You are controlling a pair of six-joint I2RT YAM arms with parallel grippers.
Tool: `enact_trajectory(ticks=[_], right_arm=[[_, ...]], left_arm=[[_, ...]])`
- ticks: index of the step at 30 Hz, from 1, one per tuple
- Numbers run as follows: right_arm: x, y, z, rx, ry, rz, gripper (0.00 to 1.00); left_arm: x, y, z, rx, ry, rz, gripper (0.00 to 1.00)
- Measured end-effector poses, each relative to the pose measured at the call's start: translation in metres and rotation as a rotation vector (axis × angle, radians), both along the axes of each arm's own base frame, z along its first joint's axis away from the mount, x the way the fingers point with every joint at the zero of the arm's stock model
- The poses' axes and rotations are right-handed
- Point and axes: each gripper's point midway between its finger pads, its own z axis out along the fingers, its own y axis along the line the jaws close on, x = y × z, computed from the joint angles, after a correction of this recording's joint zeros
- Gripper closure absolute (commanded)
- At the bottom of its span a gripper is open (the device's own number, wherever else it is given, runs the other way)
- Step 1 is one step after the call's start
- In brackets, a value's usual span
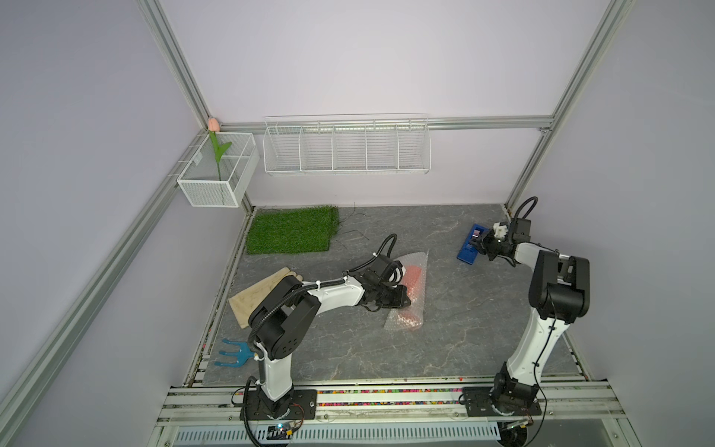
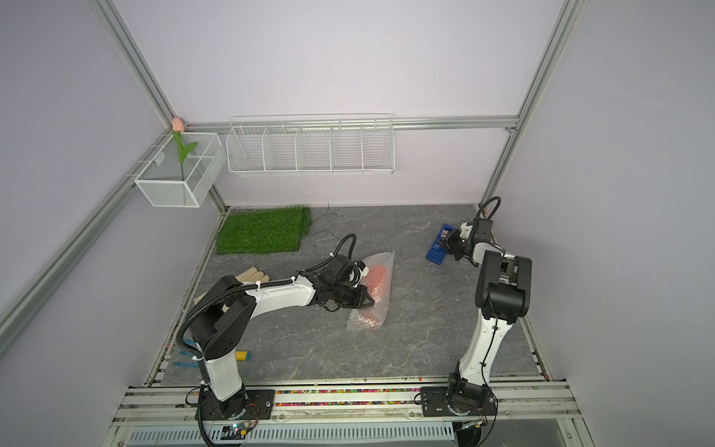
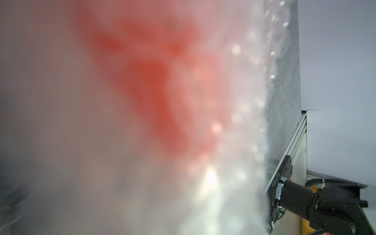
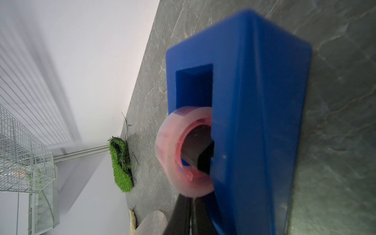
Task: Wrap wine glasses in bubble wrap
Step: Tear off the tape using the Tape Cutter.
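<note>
Bubble wrap (image 1: 394, 321): rolled round your goblet (image 1: 413, 276)
Left gripper (image 1: 402, 302): pinched narrow on the wrap
Right gripper (image 1: 475, 244): closed at tape dispenser (image 1: 466, 253)
Next: probably pull tape, seal the roll

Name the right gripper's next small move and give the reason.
Probably pull away from the blue plastic tape dispenser to draw out tape: the right gripper is shut at its clear tape roll, while the left gripper holds the clear bubble wrap sheet around the red-orange plastic goblet.
</note>
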Motion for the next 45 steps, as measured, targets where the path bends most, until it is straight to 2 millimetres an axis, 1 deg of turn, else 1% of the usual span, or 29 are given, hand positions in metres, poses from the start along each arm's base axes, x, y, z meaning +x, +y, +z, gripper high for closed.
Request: enact_trajectory(ticks=[4, 11, 15, 22, 26, 29, 32, 36, 45], right_arm=[[-0.005, 0.002, 0.001, 0.009, 0.009, 0.0, 0.93], [-0.018, 0.019, 0.01, 0.052, 0.012, 0.034, 0.93], [-0.024, 0.022, 0.015, 0.061, 0.01, 0.036, 0.93], [-0.032, 0.026, 0.017, 0.074, 0.013, 0.044, 0.93], [-0.039, 0.03, 0.025, 0.083, 0.008, 0.054, 0.93], [-0.04, 0.034, 0.034, 0.084, -0.008, 0.065, 0.93], [-0.041, 0.037, 0.037, 0.084, -0.014, 0.071, 0.93], [-0.046, 0.039, 0.031, 0.087, 0.004, 0.073, 0.93], [-0.063, 0.046, 0.009, 0.093, 0.058, 0.083, 0.93]], left_arm=[[0.0, 0.0, 0.0, 0.0, 0.0, 0.0, 0.88], [0.0, 0.0, 0.0, -0.002, 0.0, 0.0, 0.88], [0.0, -0.001, 0.0, -0.006, 0.0, -0.002, 0.88], [0.001, -0.002, 0.0, -0.013, -0.001, -0.005, 0.88], [0.001, -0.004, 0.0, -0.017, -0.001, -0.007, 0.87], [0.001, -0.005, 0.0, -0.022, -0.001, -0.009, 0.87], [0.001, -0.005, 0.0, -0.025, -0.001, -0.011, 0.87], [0.001, -0.006, 0.0, -0.029, -0.003, -0.011, 0.87], [0.001, -0.006, -0.001, -0.035, -0.006, -0.012, 0.87]])
